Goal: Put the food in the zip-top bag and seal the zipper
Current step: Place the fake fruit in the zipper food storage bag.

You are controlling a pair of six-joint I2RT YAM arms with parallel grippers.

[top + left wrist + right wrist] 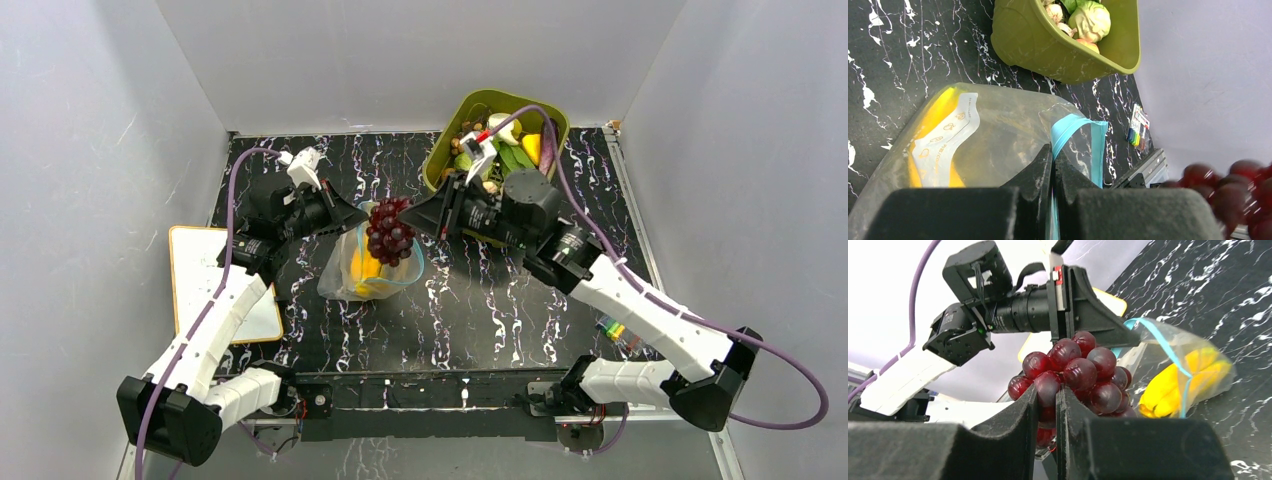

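The right gripper (1048,392), clamped on the grapes (1075,372), hangs them just above the zip-top bag (338,275), whose mouth the left gripper (1053,152) props open, pinching the zipper (1070,127).

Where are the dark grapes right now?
In the top view, the grapes hang left of the green tub, pinched in the right gripper, above the open zip-top bag.

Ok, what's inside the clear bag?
Yellow bananas lie inside the bag. The grapes hang over its mouth in the right gripper, not inside. They and the bag's label cover part of the inside.
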